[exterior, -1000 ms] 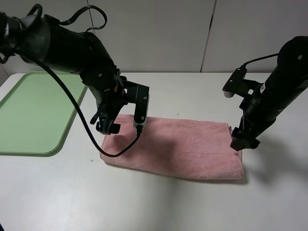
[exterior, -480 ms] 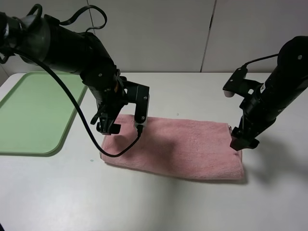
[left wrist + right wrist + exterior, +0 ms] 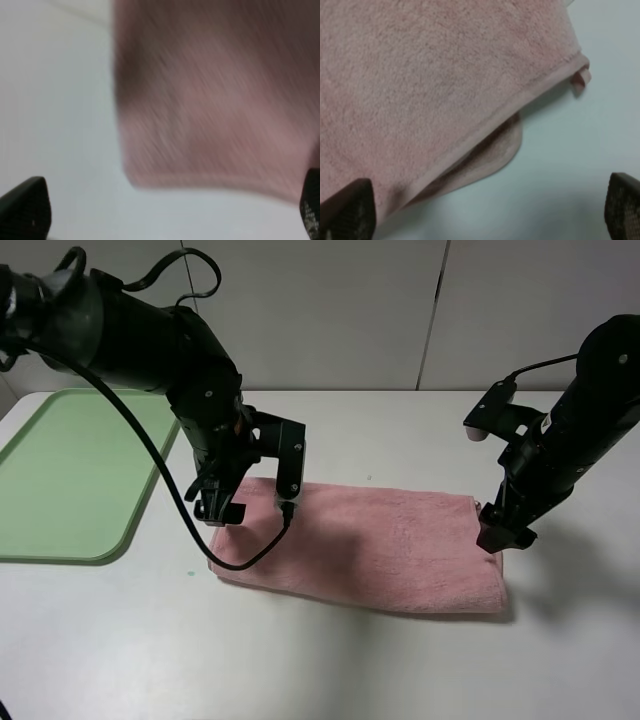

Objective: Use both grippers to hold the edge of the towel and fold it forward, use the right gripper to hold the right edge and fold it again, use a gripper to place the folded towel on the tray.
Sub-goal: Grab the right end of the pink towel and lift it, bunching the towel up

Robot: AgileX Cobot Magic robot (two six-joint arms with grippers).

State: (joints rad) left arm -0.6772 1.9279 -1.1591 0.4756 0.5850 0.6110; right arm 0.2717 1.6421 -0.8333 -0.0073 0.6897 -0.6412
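Exterior high view: the towel (image 3: 380, 550), folded into a long double-layered strip, lies mid-frame. The tray (image 3: 60, 480) at the left edge holds nothing. The left gripper (image 3: 222, 508) and right gripper (image 3: 497, 538) hover over the strip's ends, claws apart and empty. The right one seems placed to take the right edge of the towel (image 3: 520, 100).

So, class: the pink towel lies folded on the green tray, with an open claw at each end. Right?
Not on the tray: the exterior high view shows the towel folded on the white table, apart from the green tray to its left. An open left claw and right claw do stand at its ends.
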